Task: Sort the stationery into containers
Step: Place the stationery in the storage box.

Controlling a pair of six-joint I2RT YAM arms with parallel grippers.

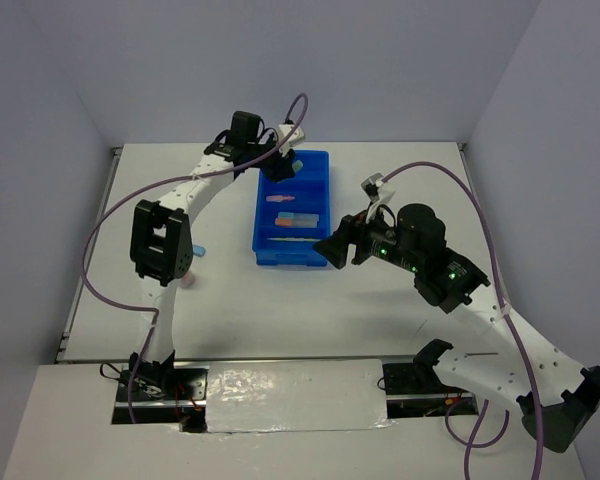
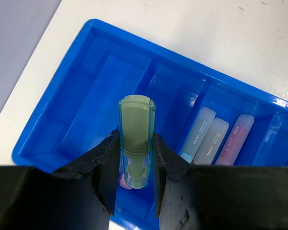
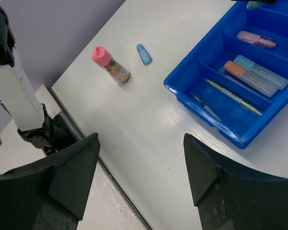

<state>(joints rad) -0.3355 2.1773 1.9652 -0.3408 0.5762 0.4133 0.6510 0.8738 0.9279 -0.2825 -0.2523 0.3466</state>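
Stationery sorting looks mid-drop to me. Over on the left, a pink-capped stick (image 3: 110, 64) and a little blue piece (image 3: 144, 54) lie loose on the bench (image 3: 149, 124). The left gripper (image 2: 134, 143) is clamped on a green marker (image 2: 136, 120), hanging over the far compartment of the blue tray (image 1: 285, 262), which looks bare from what shows. Next move is probably to lower it a bit, then let go. The other compartments hold a pink marker (image 3: 256, 39), then orange-capped (image 3: 245, 75) and blue-capped (image 3: 261, 72) ones. Nearest are a yellow pen (image 3: 233, 96) and a thin grey stick (image 3: 206, 108). The right gripper (image 3: 140, 153) is spread wide with nothing in it, by the tray's near corner.
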